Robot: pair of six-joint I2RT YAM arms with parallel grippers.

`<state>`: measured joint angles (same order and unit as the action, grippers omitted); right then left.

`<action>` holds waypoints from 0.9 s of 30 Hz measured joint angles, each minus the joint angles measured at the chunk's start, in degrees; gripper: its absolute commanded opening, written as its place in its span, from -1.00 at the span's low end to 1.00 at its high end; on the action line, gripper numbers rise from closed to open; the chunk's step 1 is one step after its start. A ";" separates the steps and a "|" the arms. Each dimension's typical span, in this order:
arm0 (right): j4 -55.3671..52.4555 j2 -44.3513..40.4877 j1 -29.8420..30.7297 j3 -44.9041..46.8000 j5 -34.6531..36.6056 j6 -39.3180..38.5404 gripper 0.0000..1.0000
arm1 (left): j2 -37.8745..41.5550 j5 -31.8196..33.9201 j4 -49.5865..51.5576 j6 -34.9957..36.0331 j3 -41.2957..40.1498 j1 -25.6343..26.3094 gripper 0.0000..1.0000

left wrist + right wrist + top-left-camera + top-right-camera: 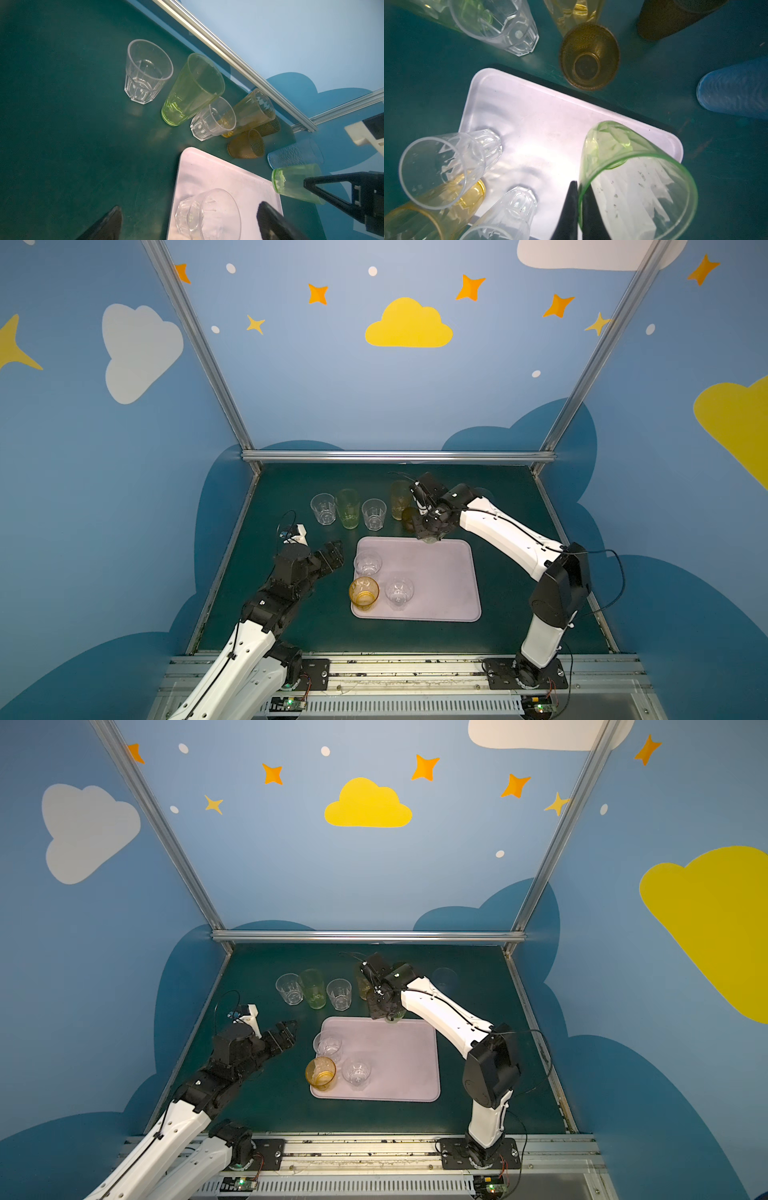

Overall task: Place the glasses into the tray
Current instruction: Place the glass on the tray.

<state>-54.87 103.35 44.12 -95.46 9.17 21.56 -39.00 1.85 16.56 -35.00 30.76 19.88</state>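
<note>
The pale pink tray (440, 580) lies mid-table with two short clear glasses (368, 563) (399, 592) and an amber glass (364, 593) standing in its left part. My right gripper (580, 187) is shut on the rim of a green glass (633, 176), one finger inside and one outside. It holds that glass tilted just over the tray's far edge (395, 1016). My left gripper (334, 551) stands open left of the tray, short of the nearest clear glass (207, 214), with nothing between its fingers.
Behind the tray stand a clear glass (323, 509), a tall green one (348, 509), another clear one (374, 514), a tall amber one (400, 499) and a small brown one (589, 58). A pale blue glass (444, 977) stands far right. Walls enclose the table.
</note>
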 measured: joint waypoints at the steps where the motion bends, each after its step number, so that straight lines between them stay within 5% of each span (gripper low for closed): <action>1: 0.04 -0.09 0.52 0.28 -0.20 0.28 -1.00 | 0.02 -0.02 0.13 -0.07 -0.20 0.00 0.99; 27: 3.91 6.78 7.65 2.45 -6.40 3.85 -1.00 | 1.18 0.20 0.85 -1.27 -2.21 0.00 0.99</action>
<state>-50.96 110.13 51.77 -93.01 2.76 25.41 -37.82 2.04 17.41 -36.27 28.56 19.88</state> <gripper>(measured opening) 0.054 0.996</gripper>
